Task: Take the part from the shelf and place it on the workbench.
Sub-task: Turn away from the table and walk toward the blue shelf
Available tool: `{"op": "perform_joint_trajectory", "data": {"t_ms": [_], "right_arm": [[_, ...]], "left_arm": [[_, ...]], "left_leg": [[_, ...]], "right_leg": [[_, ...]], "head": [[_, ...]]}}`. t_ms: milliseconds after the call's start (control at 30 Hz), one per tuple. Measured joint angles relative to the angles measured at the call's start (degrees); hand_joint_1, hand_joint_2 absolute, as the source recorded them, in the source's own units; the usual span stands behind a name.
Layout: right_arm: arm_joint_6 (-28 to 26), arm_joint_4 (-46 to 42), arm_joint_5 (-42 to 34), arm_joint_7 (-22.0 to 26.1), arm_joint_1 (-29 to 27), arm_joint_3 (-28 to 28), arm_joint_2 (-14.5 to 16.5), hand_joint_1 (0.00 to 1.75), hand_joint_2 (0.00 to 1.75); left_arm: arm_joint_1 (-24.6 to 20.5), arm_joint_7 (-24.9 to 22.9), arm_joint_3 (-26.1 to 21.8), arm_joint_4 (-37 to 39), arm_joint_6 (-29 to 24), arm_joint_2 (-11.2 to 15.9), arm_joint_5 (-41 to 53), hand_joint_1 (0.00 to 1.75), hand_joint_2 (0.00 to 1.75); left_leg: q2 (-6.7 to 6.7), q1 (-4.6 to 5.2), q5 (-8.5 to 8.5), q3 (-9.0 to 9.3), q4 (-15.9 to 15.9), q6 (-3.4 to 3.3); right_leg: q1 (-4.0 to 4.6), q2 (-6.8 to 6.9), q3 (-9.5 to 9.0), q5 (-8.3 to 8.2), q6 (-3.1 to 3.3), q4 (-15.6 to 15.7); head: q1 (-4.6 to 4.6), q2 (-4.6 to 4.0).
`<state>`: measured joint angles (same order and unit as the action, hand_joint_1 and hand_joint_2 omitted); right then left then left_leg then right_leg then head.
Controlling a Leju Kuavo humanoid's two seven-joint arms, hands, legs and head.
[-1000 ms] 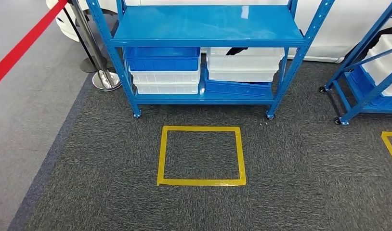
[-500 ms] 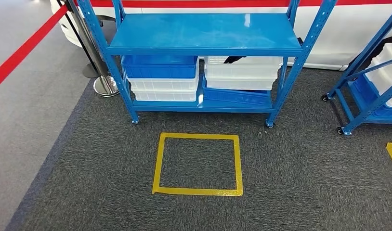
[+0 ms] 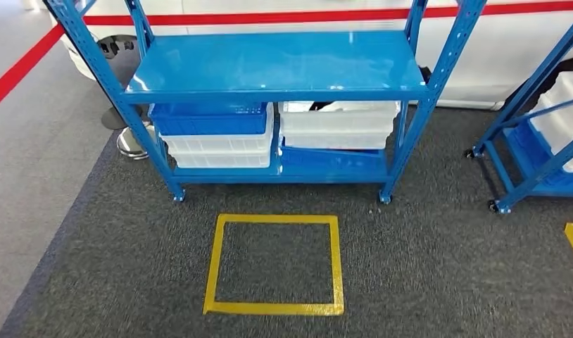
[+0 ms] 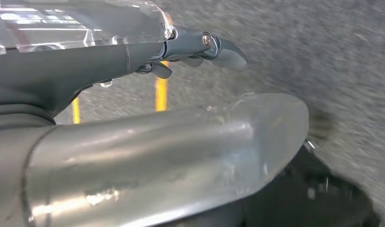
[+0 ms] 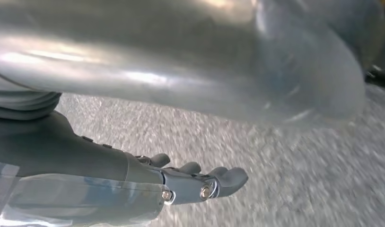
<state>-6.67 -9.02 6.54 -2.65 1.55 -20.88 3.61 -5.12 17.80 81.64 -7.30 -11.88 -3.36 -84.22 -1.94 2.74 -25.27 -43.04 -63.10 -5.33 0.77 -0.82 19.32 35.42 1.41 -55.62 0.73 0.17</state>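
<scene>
Approach phase, judged: nothing grasped yet, robot not yet at the shelf.

Head view, L to R: red barrier tape (image 3: pixel 16 70) at 10 o'clock, stanchion base (image 3: pixel 132 144) behind the shelf's L leg. Blue shelf (image 3: pixel 276 67) dead ahead at 12 o'clock, top deck bare & glossy. Lower deck: blue bin on white bins (image 3: pixel 217 134) at L, white bins over a tilted blue bin (image 3: pixel 338 137) at R; a dark item (image 3: pixel 324 105) pokes from the top R white bin, poss. the part, can't confirm. Yellow tape square (image 3: pixel 273 264) on carpet between robot & shelf. 2nd blue rack (image 3: pixel 537 134) at 2 o'clock.

Left hand (image 4: pixel 190 52): hangs over carpet, fingers loosely extended, holding nothing. Right hand (image 5: pixel 181 182): same, fingers loosely extended, empty.

Key relation: shelf lies fwd & above both hanging hands, well apart. Dark item sits R of shelf centre, so right hand looks nearer. Its long axis can't be told.
</scene>
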Motion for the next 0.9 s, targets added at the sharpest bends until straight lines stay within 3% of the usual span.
{"op": "perform_joint_trajectory", "data": {"t_ms": [33, 67, 100, 233, 333, 400, 433, 467, 533, 567, 667, 700, 733, 800, 867, 900], "right_arm": [[0.1, 0.0, 0.0, 0.0, 0.1, 0.0, 0.3, 0.00, 0.00], [0.1, 0.0, 0.0, 0.0, 0.2, 0.0, 0.5, 0.00, 0.00], [0.1, 0.0, -0.1, 0.0, 0.5, 0.0, 0.5, 0.00, 0.00], [0.2, 0.0, -0.1, 0.0, 0.6, 0.0, 0.6, 0.00, 0.00], [0.0, -0.1, -0.1, 0.0, 0.9, 0.0, 0.4, 0.00, 0.00], [-0.1, -0.2, -0.1, 0.0, 1.2, 0.0, 0.1, 0.00, 0.00], [-0.2, -0.2, -0.1, 0.1, 1.3, 0.0, -0.1, 0.00, 0.00], [-0.2, -0.2, -0.1, 0.1, 1.2, 0.0, -0.2, 0.00, 0.00], [-0.3, -0.2, -0.1, 0.3, 0.9, 0.0, -0.3, 0.00, 0.00], [-0.3, -0.1, -0.1, 0.4, 0.8, 0.0, -0.5, 0.00, 0.00], [-0.3, 0.0, -0.1, 0.6, 0.8, 0.0, -0.8, 0.00, 0.00], [-0.3, 0.0, -0.1, 0.6, 0.9, -0.1, -0.8, 0.00, 0.00], [-0.2, -0.1, 0.0, 0.6, 0.9, -0.1, -0.7, 0.00, 0.00], [-0.2, -0.1, 0.0, 0.6, 0.9, -0.1, -0.6, 0.00, 0.00], [-0.2, -0.1, 0.0, 0.7, 0.6, -0.1, -0.7, 0.00, 0.00], [-0.2, -0.1, 0.0, 0.7, 0.5, -0.1, -0.7, 0.00, 0.00]], "left_arm": [[0.3, 0.1, 0.0, 0.1, -0.1, 0.2, 0.0, 0.00, 0.00], [0.5, 0.2, 0.0, 0.2, -0.1, 0.4, 0.0, 0.00, 0.00], [0.6, 0.2, 0.0, 0.2, -0.2, 0.3, 0.0, 0.00, 0.00], [0.7, 0.2, 0.0, 0.3, -0.2, 0.4, 0.0, 0.00, 0.00], [-0.3, 0.4, 0.0, 0.2, -0.2, -0.1, 0.0, 0.00, 0.00], [-1.1, 0.4, 0.1, 0.2, -0.5, -0.4, 0.0, 0.00, 0.00], [-1.3, 0.3, 0.1, 0.2, -0.7, -0.5, 0.0, 0.00, 0.00], [-1.2, 0.3, 0.2, 0.2, -0.8, -0.6, 0.0, 0.00, 0.00], [-1.1, 0.4, 0.2, 0.2, -0.8, -0.8, 0.0, 0.00, 0.00], [-1.1, 0.5, 0.3, 0.2, -0.7, -0.8, 0.0, 0.00, 0.00], [-1.1, 0.5, 0.3, 0.2, -0.2, -1.1, 0.0, 0.00, 0.00], [-1.1, 0.5, 0.3, 0.2, -0.1, -1.1, 0.0, 0.00, 0.00], [-1.1, 0.5, 0.3, 0.2, 0.0, -1.1, 0.0, 0.00, 0.00], [-1.1, 0.4, 0.5, 0.2, 0.0, -1.1, 0.0, 0.00, 0.00], [-1.0, 0.3, 0.7, 0.2, 0.0, -1.1, 0.0, 0.00, 0.00], [-1.0, 0.3, 0.8, 0.2, 0.1, -1.1, 0.0, 0.00, 0.00]], "left_leg": [[-0.86, 1.02, 5.52, -0.01, 2.6, -0.95], [-1.55, 1.71, 9.34, 0.06, 4.1, -1.36], [-1.92, 1.96, 10.35, 0.18, 4.5, -1.21], [-1.83, 1.88, 10.22, 0.25, 4.0, -0.81], [-1.52, 2.03, 8.78, 0.73, 3.6, -0.17], [-0.99, 1.73, 6.52, 2.64, 3.9, -0.39], [-0.79, 1.54, 5.45, 3.77, 4.2, -0.57], [-0.63, 1.49, 4.53, 4.81, 4.3, -0.73], [-0.75, 1.31, 3.92, 6.09, 4.5, -1.07], [-0.75, 1.11, 3.81, 6.50, 4.6, -1.10], [-0.71, 0.16, 4.22, 6.57, 5.2, -0.76], [-0.82, 0.22, 4.49, 6.49, 5.5, -0.89], [-0.81, 0.37, 4.40, 6.21, 5.5, -1.02], [-0.35, 0.25, 2.51, 4.84, 2.6, -0.36], [0.50, -1.10, -0.76, 2.30, -4.1, 1.89], [0.79, -1.92, -1.65, 1.22, -7.0, 3.07]], "right_leg": [[0.18, -0.34, -0.79, 1.10, 0.20, 0.0], [0.23, -0.69, -1.22, 1.97, 0.31, -0.1], [0.44, -1.10, -1.50, 2.57, 0.27, -0.2], [0.38, -1.08, -1.72, 2.95, 0.39, -0.2], [0.19, -1.40, -2.70, 3.96, 0.13, 0.2], [-0.02, -0.45, 3.96, 6.77, -0.89, -9.4], [-0.05, 0.11, 7.83, 6.88, -1.26, -13.8], [-0.05, 0.40, 11.73, 5.77, -1.48, -16.8], [0.32, 0.16, 11.79, 0.90, -1.99, -13.3], [0.67, 0.03, 11.49, -0.74, -2.32, -11.8], [1.59, 0.04, 10.43, -1.77, -4.37, -8.7], [1.23, 0.03, 9.55, -1.52, -5.48, -6.6], [0.57, 0.37, 8.37, -2.02, -6.16, -3.9], [-0.92, 1.19, 6.32, -3.73, -4.37, 0.4], [-1.64, 1.92, 5.47, -4.86, -1.50, 1.4], [-2.03, 2.04, 5.19, -4.69, -1.37, 1.3]], "head": [[0.39, 0.00], [0.83, 0.00], [0.99, 0.00], [0.95, 0.00], [0.62, 0.00], [0.48, 0.00], [0.42, 0.00], [0.48, 0.00], [0.41, 0.00], [0.32, 0.00], [0.52, 0.00], [0.65, 0.00], [0.86, 0.00], [0.90, 0.00], [0.65, 0.00], [0.53, 0.00]]}}
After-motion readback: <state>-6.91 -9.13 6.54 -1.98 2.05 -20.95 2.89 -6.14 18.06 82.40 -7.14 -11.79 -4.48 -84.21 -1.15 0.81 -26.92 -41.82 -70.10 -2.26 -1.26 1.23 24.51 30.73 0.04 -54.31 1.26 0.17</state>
